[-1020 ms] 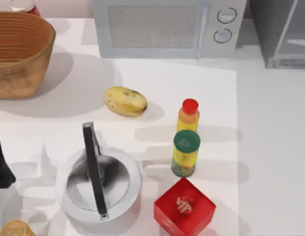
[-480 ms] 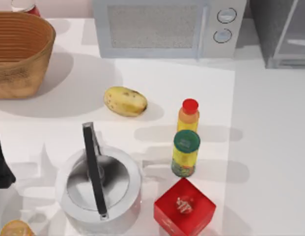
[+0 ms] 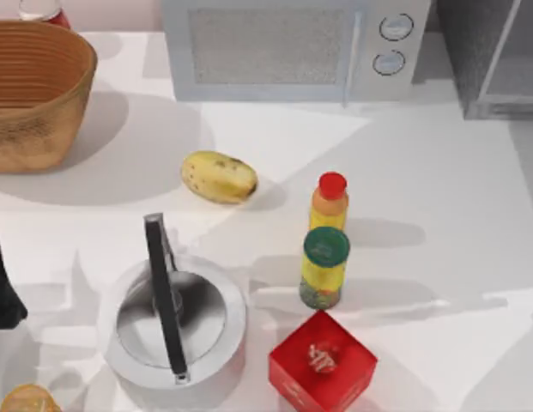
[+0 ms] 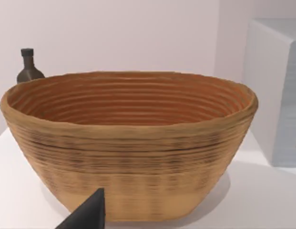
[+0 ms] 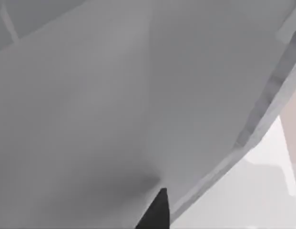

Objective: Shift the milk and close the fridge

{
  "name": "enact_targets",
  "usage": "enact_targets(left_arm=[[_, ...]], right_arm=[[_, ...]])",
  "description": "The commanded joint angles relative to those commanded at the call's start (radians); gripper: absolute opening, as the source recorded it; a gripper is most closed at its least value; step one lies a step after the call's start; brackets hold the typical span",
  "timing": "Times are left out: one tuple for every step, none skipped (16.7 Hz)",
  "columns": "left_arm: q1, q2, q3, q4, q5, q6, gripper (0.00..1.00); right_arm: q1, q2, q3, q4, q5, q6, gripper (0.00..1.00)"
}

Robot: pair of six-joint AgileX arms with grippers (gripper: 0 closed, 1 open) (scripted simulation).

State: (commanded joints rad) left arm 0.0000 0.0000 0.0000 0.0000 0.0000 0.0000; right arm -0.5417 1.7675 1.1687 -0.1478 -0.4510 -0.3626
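From the top view, the left arm [image 3: 3,283] is a dark shape parked at the left edge of the white surface [image 3: 455,257]; its jaws are out of sight there, so whether they are spread or pressed together cannot be told. The fridge [image 3: 493,56] stands at the far right corner, grey, with a pale door frame, just beside the microwave [image 3: 292,47] with its two round knobs. On the surface sit a wicker basket [image 3: 34,90] at far left, a potato [image 3: 219,176] nearer the middle, a steel pot [image 3: 173,319] with a dark handle, a yellow red-capped bottle [image 3: 330,202], a green-lidded jar [image 3: 324,268] just beside it, and a red cube [image 3: 322,362] at the near edge. Compared with the frame a second ago, the things have not moved, but the shading has — the straight-edged bright patch that ended right of the bottles has given way to slanted shadows across the right half of the surface.

From the left wrist view, the basket [image 4: 128,143] stands close ahead, a dark bottle [image 4: 28,67] behind it; one dark fingertip [image 4: 88,214] shows, touching nothing.

From the right wrist view, a flat grey panel of the fridge [image 5: 114,95] lies very close — one dark fingertip [image 5: 155,212] shows against it, and the state of the jaws cannot be told. The milk cannot be made out
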Motion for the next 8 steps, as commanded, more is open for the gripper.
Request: enact_targets(left_arm=[[0.000,0.000,0.000,0.000,0.000,0.000,1.00],[0.000,0.000,0.000,0.000,0.000,0.000,1.00],[0.000,0.000,0.000,0.000,0.000,0.000,1.00],[0.000,0.000,0.000,0.000,0.000,0.000,1.00],[0.000,0.000,0.000,0.000,0.000,0.000,1.00],[0.000,0.000,0.000,0.000,0.000,0.000,1.00],[0.000,0.000,0.000,0.000,0.000,0.000,1.00],[0.000,0.000,0.000,0.000,0.000,0.000,1.00]], right_arm=[[0.067,-0.017,-0.021,0.027,0.056,0.046,1.00],[0.140,-0.037,-0.040,0.058,0.113,0.093,1.00],[0.217,-0.060,-0.058,0.090,0.169,0.140,1.00],[0.288,-0.081,-0.077,0.119,0.222,0.187,1.00],[0.349,-0.098,-0.097,0.144,0.272,0.230,1.00],[0.401,-0.112,-0.118,0.165,0.316,0.270,1.00],[0.444,-0.125,-0.136,0.182,0.354,0.303,1.00],[0.477,-0.135,-0.151,0.195,0.384,0.329,1.00]])
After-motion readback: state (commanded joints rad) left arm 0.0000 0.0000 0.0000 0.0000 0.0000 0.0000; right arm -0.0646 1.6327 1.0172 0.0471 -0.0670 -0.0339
